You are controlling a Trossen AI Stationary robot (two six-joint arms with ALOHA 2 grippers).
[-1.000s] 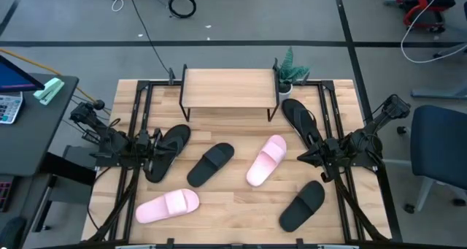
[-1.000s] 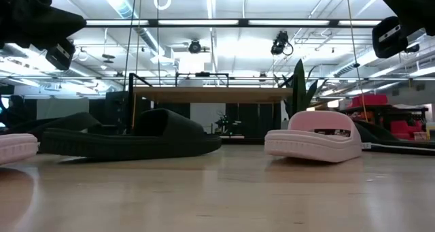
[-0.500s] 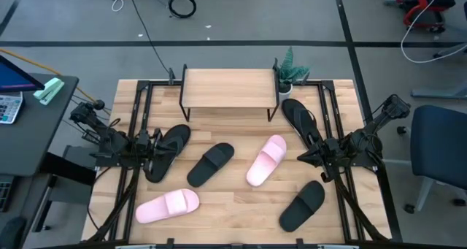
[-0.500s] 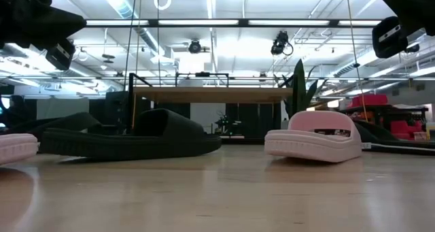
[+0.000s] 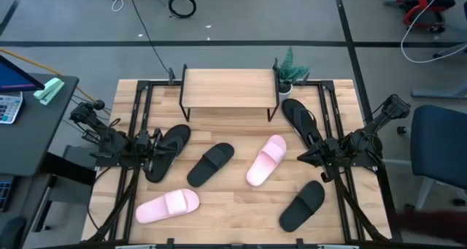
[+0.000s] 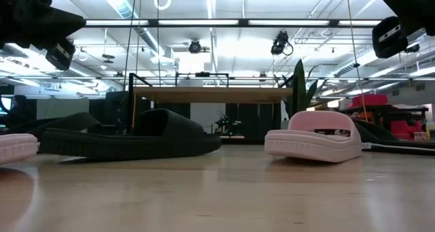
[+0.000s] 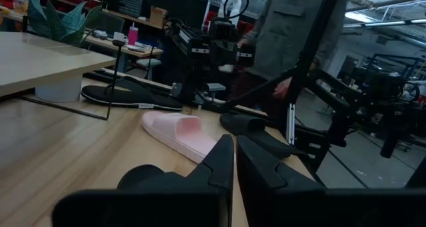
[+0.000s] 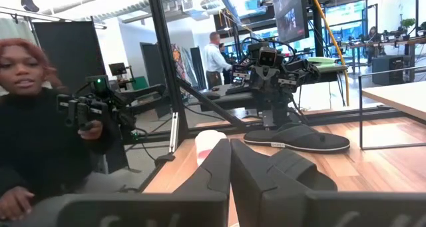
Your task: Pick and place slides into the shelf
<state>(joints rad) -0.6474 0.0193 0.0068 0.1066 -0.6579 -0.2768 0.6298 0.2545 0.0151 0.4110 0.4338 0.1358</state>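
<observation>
Four slides and two flip-flops lie loose on the table (image 5: pixel 241 201) in front of the shelf (image 5: pixel 229 87), nothing on its top board, while the left gripper (image 5: pixel 153 148) and the right gripper (image 5: pixel 306 156) wait at opposite edges, each with fingers closed together and holding nothing.

The high view looks straight down on the whole worktop (image 5: pixel 241 205). The low view sits at its surface, facing the shelf (image 6: pixel 211 93). Both wrist views look level across it, each showing a different pink slide (image 7: pixel 183 134).
</observation>
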